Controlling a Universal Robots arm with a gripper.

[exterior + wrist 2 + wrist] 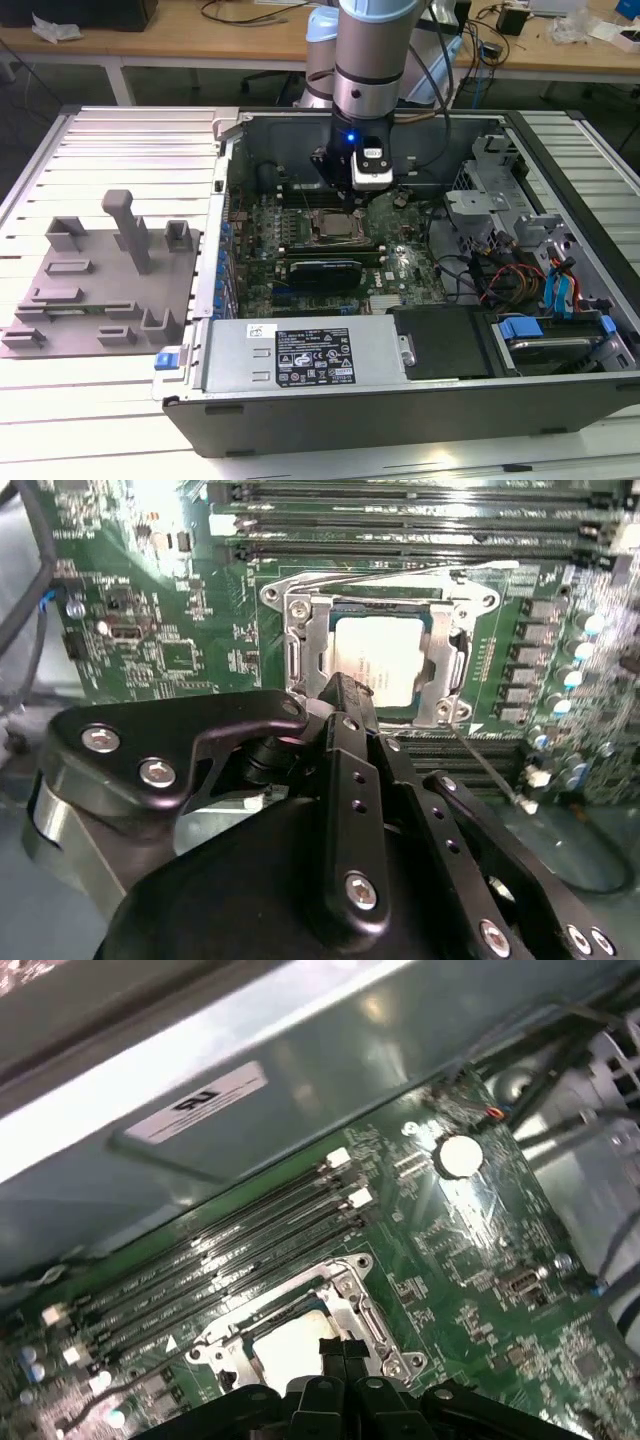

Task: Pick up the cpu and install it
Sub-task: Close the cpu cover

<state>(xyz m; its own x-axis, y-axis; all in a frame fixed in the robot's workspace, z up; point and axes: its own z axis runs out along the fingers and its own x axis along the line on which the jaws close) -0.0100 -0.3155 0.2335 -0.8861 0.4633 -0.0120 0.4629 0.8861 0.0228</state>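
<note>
Claw state: my claw (342, 1350) is clenched. In both wrist views the two black fingertips (350, 705) lie pressed together, with nothing between them.
Claw place: I hang low inside the open computer case (330, 420), right over the socket (300, 670). I cannot tell whether my tips touch the chip.
Cpu: the cpu (385, 662) lies flat in the socket with its pale silver top up and the metal frame around it. It is not in my grip.
Lever: a thin wire lever (485, 770) sticks out from one corner of the socket.
Motherboard: the green motherboard (400, 260) covers the case floor and the socket sits on it.
Memory slots: long dark memory slots (230, 1250) run just beside the socket.
Battery: a round silver coin cell (460, 1155) sits on the board, apart from the socket.
Power supply: a labelled metal box (300, 360) runs along the case edge nearest the exterior camera.
Grey plate: a grey plastic plate (100, 290) with upright pegs lies on the slatted table (120, 140) outside the case, at the exterior view's left — well apart from my claw.
</note>
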